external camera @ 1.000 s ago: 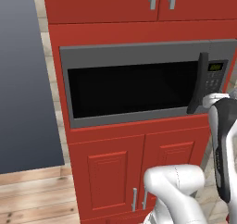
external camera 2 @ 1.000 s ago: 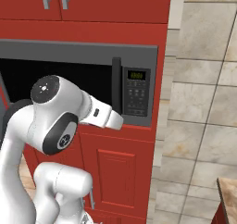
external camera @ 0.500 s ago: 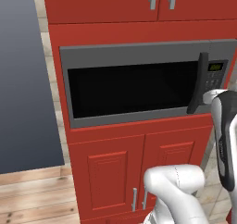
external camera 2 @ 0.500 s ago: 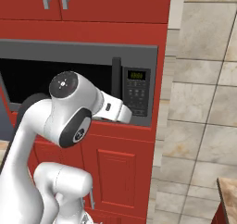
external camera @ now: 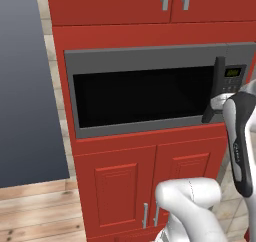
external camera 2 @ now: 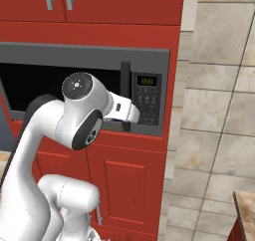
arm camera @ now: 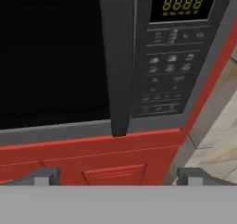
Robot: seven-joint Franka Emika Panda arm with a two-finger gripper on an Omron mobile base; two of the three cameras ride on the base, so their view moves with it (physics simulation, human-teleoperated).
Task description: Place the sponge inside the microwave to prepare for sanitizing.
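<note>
Facing microwave (arm camera: 139, 121) handle (arm camera: 118, 61), gripper (arm camera: 118, 174) spread

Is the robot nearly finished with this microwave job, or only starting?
Only starting, it seems. The microwave door is shut, so nothing is done yet. In hand: the open, empty gripper is close in front of the door handle, beside the keypad, apparently going for it. Left: open the door, then fetch the sponge and put it inside.

microwave (external camera: 150, 96) door shut (blocks cavity) | claw (arm camera: 118, 176) fingers spread, nothing between
</note>
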